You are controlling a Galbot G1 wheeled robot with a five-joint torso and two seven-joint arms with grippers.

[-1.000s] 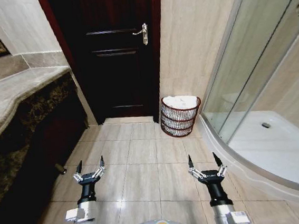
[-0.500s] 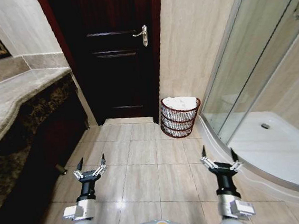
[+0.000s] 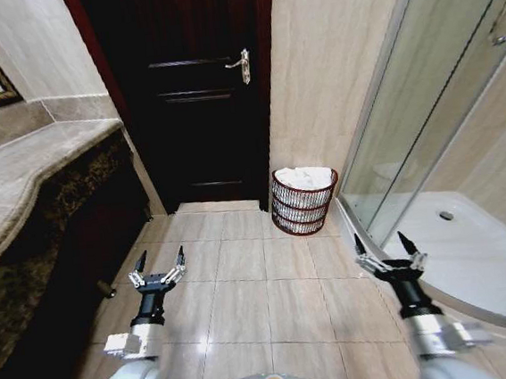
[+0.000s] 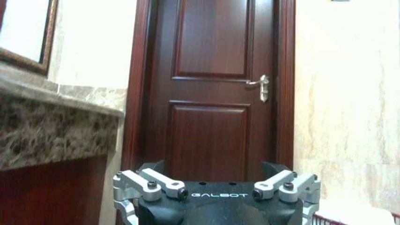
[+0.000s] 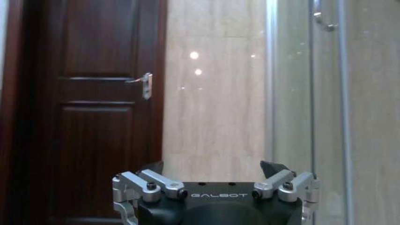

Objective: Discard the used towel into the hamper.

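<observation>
The hamper [image 3: 303, 204], a reddish-brown wire basket, stands on the floor against the wall between the dark door and the shower glass. A white towel [image 3: 305, 176] lies heaped in its top. The towel's corner and the hamper rim [image 4: 375, 218] also show in the left wrist view. My left gripper [image 3: 160, 257] hangs open and empty over the floor tiles, near the vanity. My right gripper [image 3: 381, 243] is open and empty too, close to the shower's curved threshold. Both are well short of the hamper. Each wrist view shows its own spread fingers [image 4: 154, 168] [image 5: 273, 167] with nothing between them.
A dark wooden door [image 3: 198, 87] with a metal handle is shut straight ahead. The marble vanity counter [image 3: 27, 171] runs along the left. A glass shower enclosure [image 3: 445, 135] with a curved raised threshold [image 3: 366, 250] takes up the right. Beige floor tiles [image 3: 262, 287] lie between.
My right gripper has swung outward to the right, toward the shower threshold, and a little forward. The left gripper has shifted slightly forward. The view has shifted slightly. The towel stays in the hamper.
</observation>
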